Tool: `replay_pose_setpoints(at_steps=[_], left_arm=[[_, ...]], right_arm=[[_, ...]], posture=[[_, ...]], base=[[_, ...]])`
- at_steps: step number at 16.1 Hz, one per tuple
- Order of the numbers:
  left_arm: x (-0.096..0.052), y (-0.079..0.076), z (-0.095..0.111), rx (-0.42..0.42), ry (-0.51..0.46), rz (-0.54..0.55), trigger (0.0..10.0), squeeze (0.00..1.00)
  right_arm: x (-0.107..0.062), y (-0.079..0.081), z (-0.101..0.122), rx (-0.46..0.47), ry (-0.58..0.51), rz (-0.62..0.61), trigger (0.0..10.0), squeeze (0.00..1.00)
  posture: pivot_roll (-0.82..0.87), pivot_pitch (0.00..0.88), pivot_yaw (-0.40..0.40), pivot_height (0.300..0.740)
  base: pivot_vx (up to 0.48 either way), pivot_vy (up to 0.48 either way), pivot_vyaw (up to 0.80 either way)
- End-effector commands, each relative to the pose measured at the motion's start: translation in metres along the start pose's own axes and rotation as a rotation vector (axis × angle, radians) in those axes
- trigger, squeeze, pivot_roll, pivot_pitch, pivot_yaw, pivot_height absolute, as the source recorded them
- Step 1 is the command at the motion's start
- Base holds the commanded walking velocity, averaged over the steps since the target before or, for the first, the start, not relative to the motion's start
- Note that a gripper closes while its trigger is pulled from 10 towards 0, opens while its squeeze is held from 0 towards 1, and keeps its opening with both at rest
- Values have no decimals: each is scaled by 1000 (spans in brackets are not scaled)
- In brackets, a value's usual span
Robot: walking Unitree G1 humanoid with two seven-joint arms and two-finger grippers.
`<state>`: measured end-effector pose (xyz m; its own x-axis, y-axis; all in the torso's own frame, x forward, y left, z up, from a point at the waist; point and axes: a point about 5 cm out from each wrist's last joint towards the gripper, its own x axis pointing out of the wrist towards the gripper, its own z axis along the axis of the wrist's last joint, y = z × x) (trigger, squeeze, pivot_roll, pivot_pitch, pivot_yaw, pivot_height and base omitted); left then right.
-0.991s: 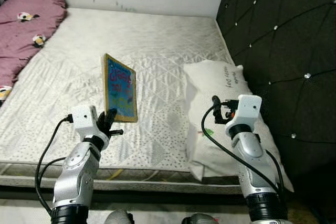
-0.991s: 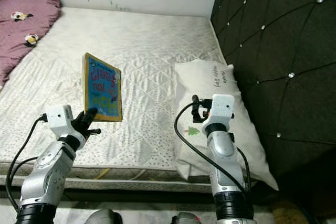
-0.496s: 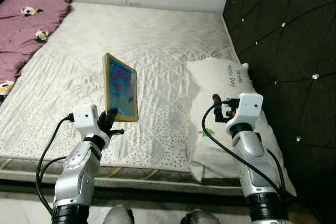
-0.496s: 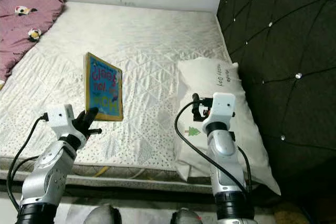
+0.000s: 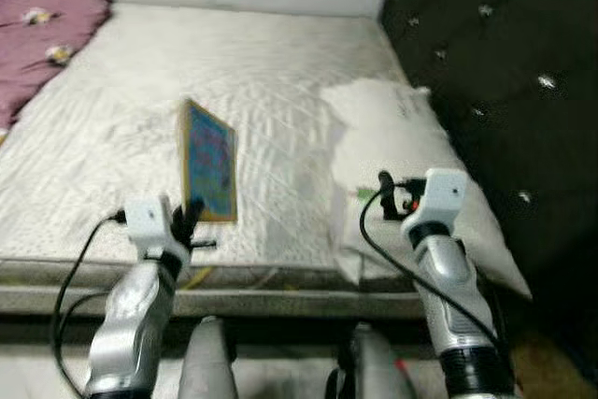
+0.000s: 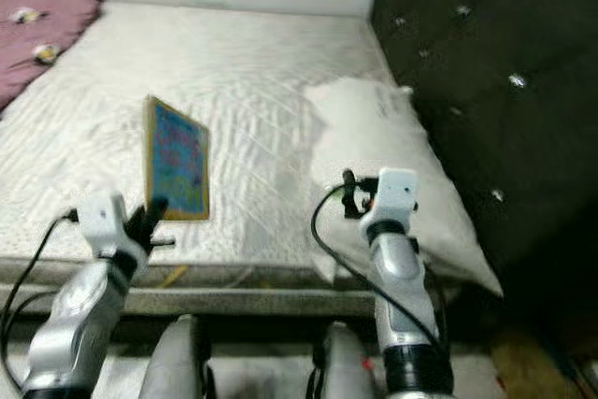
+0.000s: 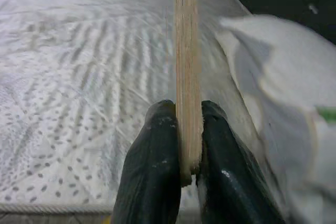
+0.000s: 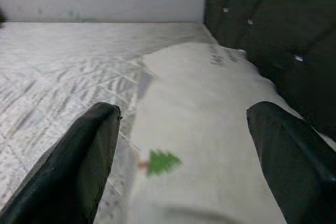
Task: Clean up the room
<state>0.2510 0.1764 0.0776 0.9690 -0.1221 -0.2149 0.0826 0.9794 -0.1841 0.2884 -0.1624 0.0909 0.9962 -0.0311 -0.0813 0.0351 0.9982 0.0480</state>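
White quilted mattress (image 5: 280, 72) spans 12 o'clock; white pillow (image 5: 402, 137) at 2 o'clock. My left gripper (image 7: 184, 169) clamps the thin blue picture book (image 5: 209, 161) upright (keep pressure even). Right gripper (image 8: 184, 150) hangs spread wide, empty.

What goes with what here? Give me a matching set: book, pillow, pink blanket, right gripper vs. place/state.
Things:
1. book
2. pillow
3. pink blanket
4. right gripper

Places/states:
A. far left corner of the mattress
B. open, above the pillow
C. upright, clamped between the left gripper fingers
D. lying beside the dark headboard

Pairs: 1-C, 2-D, 3-A, 4-B
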Motion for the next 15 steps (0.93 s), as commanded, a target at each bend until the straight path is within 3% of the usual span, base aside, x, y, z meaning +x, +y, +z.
replay_pose_setpoints(at_steps=[1,2,4,6,11,15], left_arm=[[0,-7,15,44,-87,-42,10000,0],[-1,-1,16,30,-108,27,10000,0],[-1,1,17,12,-116,53,10000,0],[-2,-3,15,-2,-112,31,10000,0],[3,-3,21,-32,-138,1,10000,0],[4,-4,21,-40,-135,-10,10000,0]], right_arm=[[2,-1,3,-8,-4,7,10000,0],[1,-2,4,-14,-1,-1,10000,0],[-2,-2,5,-9,5,-5,10000,0],[-12,4,6,-27,0,29,10000,0],[-9,6,8,-26,0,32,10000,0],[-10,5,7,-24,7,30,10000,0]], posture=[[0,0,-40,628],[7,0,-54,628],[10,0,-63,628],[4,0,-66,628],[-5,0,-48,628],[-5,0,-49,628]], base=[[0,0,0],[0,0,0],[0,0,0],[0,0,0],[0,0,0],[249,0,0]])
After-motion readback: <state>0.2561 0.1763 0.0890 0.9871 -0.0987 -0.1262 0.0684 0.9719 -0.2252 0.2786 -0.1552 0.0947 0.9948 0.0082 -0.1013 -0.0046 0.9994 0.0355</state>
